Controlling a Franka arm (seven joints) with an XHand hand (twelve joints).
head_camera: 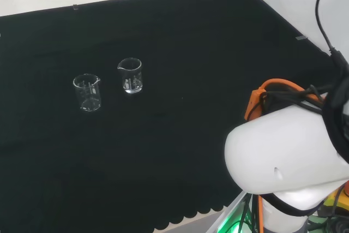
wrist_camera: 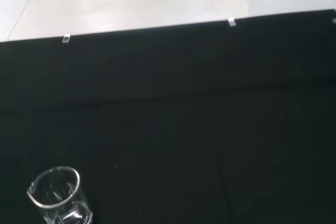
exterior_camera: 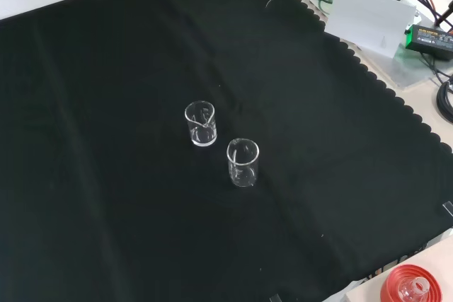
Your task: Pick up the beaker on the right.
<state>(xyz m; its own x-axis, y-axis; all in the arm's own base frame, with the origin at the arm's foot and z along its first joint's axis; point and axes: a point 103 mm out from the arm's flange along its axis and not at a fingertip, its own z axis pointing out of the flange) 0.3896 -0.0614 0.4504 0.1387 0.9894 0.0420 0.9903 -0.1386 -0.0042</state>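
two small clear glass beakers stand upright on the black cloth (head_camera: 180, 53) — the right beaker (head_camera: 131, 75) in the head view just beside the left beaker (head_camera: 88, 92), apart; the hand's state i cannot tell.

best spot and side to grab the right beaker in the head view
Take the right beaker round its straight glass wall, below the rim, fingers on one side and thumb on the other. It stands upright. Come from its right in the head view, probably: the other beaker stands to its left.
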